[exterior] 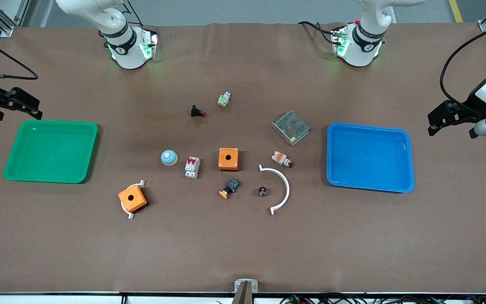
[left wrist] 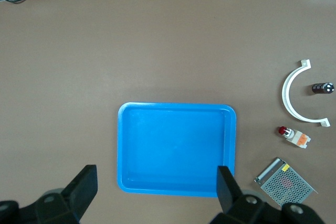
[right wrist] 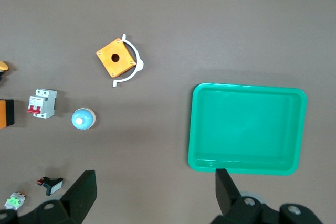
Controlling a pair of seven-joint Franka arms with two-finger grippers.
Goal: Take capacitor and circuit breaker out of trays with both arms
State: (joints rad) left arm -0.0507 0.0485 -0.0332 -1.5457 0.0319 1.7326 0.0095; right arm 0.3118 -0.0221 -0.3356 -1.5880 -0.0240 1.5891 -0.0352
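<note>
The capacitor [exterior: 262, 191], a tiny black cylinder with a silvery end, lies inside the curve of a white arc [exterior: 284, 185]. It also shows in the left wrist view [left wrist: 322, 87]. The breaker [exterior: 192, 167], a white-grey block with red levers, lies between a blue dome [exterior: 169, 157] and an orange box [exterior: 228, 158]. It also shows in the right wrist view [right wrist: 42, 103]. My left gripper [exterior: 452, 124] [left wrist: 156, 182] is open and empty, up by the blue tray [exterior: 369, 126]. My right gripper [exterior: 17, 107] [right wrist: 155, 182] is open and empty, up by the green tray [exterior: 57, 123].
A second orange box [exterior: 133, 198] sits on a white arc toward the right arm's end. A metal mesh unit [exterior: 291, 127], a white-orange part with red tip [exterior: 282, 158], a black-blue part with orange cap [exterior: 229, 188], a black button part [exterior: 197, 112] and a green-white part [exterior: 224, 99] lie mid-table.
</note>
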